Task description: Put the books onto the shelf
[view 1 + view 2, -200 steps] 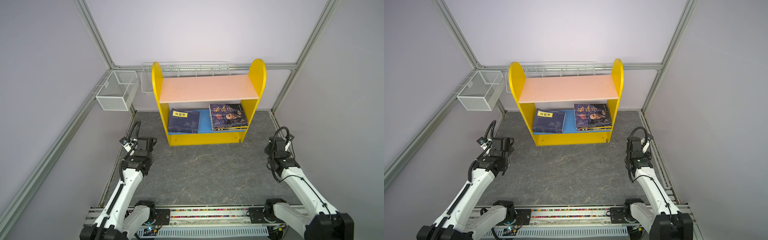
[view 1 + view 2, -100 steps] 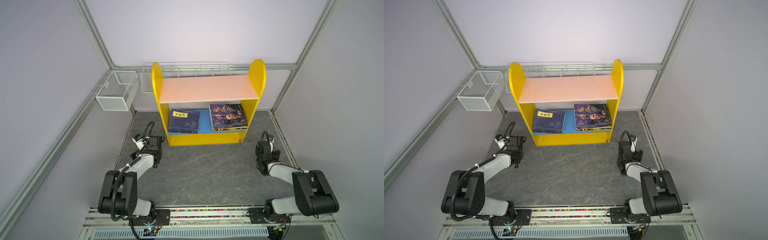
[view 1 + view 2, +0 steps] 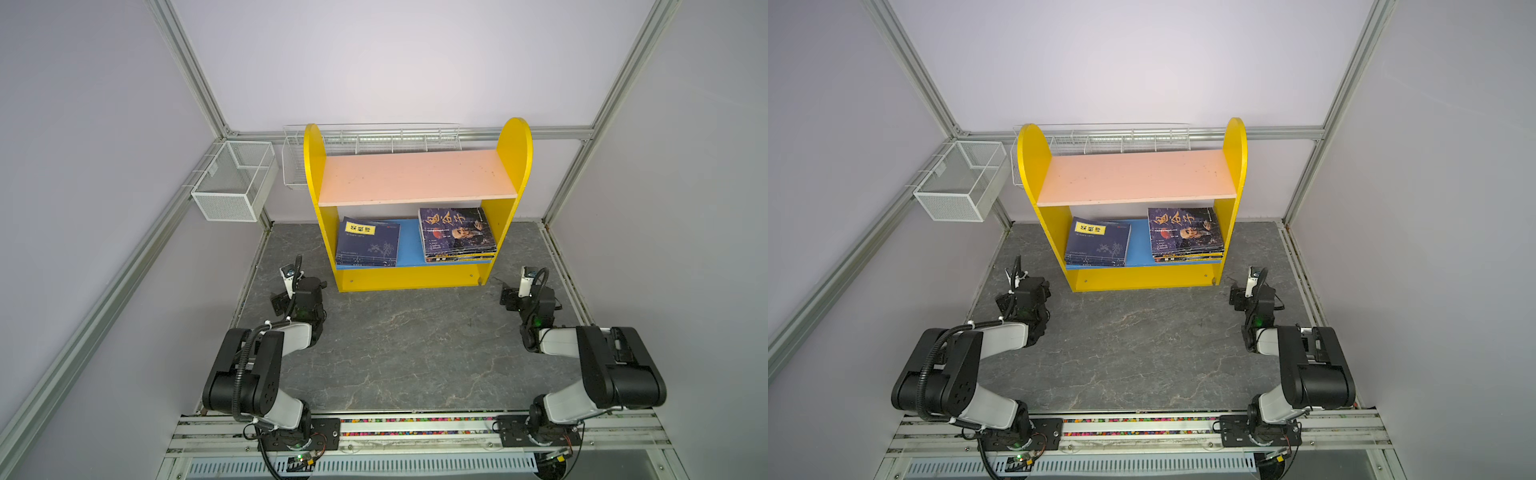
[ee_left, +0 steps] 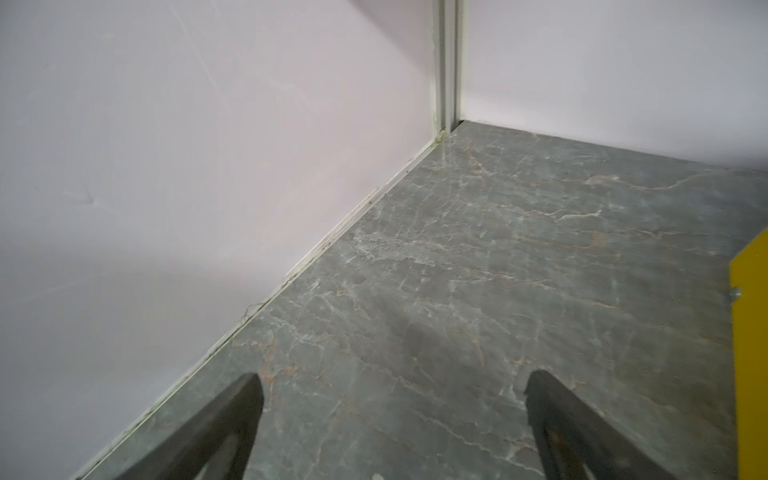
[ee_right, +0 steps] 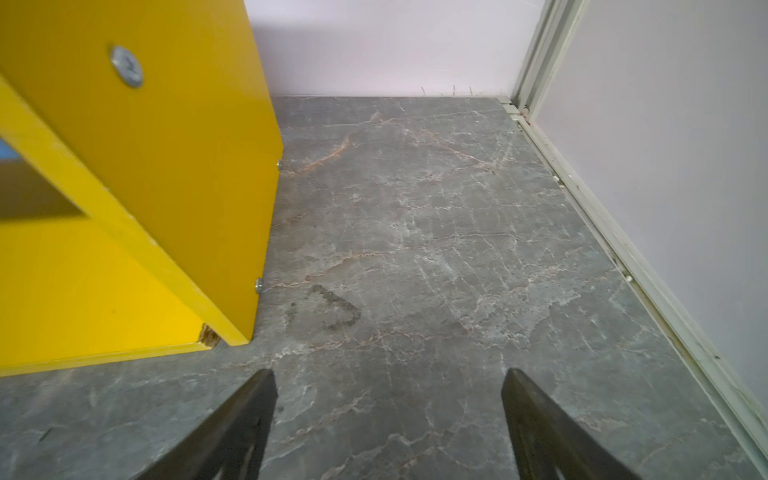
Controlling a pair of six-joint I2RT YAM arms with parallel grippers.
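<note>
1. I see the shelf (image 3: 407,279) standing at the far middle of the grey tabletop (image 3: 395,345), close to the back wall.
2. The books (image 3: 1183,232) lie flat on its blue lower board (image 3: 409,245). A navy stack (image 3: 368,245) is at the left and a dark stack (image 3: 455,232) at the right, the two apart.
3. My left gripper (image 4: 395,376) sits low, near the shelf's left foot. Its fingers are spread wide, with only tabletop between them.
4. My right gripper (image 5: 388,371) sits low, near the shelf's right foot. Its fingers are also wide and hold nothing.
</note>
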